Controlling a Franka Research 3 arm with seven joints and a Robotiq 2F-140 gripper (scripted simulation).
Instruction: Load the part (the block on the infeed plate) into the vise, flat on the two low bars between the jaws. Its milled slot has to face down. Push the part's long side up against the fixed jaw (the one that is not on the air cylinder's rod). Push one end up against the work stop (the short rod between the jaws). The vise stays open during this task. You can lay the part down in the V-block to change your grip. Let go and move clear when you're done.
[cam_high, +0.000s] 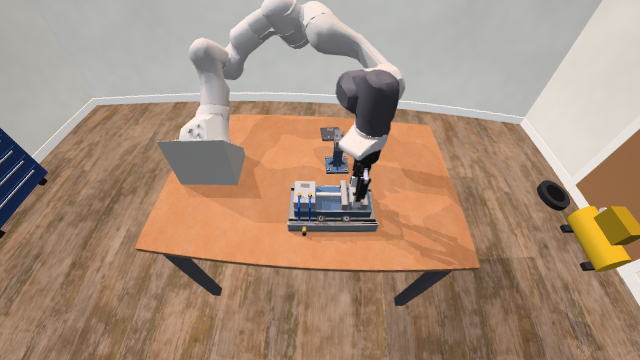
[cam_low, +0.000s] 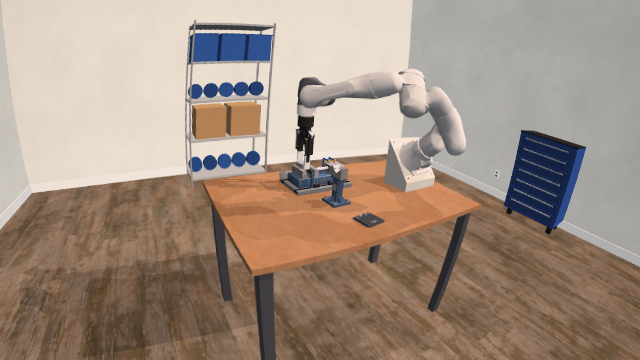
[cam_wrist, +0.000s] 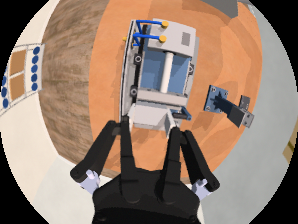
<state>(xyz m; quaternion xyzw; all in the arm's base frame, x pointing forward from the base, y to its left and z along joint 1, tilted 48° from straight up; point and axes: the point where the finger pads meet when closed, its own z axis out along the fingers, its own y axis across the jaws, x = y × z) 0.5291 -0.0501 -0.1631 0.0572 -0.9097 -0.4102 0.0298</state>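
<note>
Black fingers of my gripper (cam_high: 359, 197) (cam_low: 303, 158) (cam_wrist: 151, 120) point down over the vise, standing part-way apart and pinching the grey block (cam_wrist: 149, 113) between their pale pads. The block is at the jaw end of the vise; its slot and its contact with the bars, fixed jaw or stop are too hard to make out, as grey sits against grey.

Just beside it stands the moving jaw (cam_high: 344, 194) (cam_wrist: 162, 98), on the end of a pale rod (cam_high: 327, 194) (cam_wrist: 166, 72) that runs to the grey cylinder box (cam_high: 304, 201) (cam_wrist: 172, 37), where two blue hoses (cam_high: 299, 209) (cam_wrist: 150, 21) attach. The whole vise (cam_high: 332, 215) (cam_low: 300, 181) (cam_wrist: 150, 75) lies lengthwise along one long edge of the table (cam_high: 250, 240) (cam_low: 280, 245) (cam_wrist: 110, 65), set in from it.

Across from the vise, towards the opposite long edge, rises the blue stand (cam_high: 337, 165) (cam_low: 337, 192) (cam_wrist: 217, 100) with its grey head. Nearer that edge lies the dark plate (cam_high: 327, 132) (cam_low: 368, 219) (cam_wrist: 244, 102), with no block visible on it. My pale base (cam_high: 202, 162) (cam_low: 407, 172) occupies the short edge facing the cylinder box.

Beyond the table are a blue drawer cabinet (cam_high: 17, 175) (cam_low: 542, 180), a yellow tank (cam_high: 597, 237) and a metal shelf (cam_low: 190, 100).
</note>
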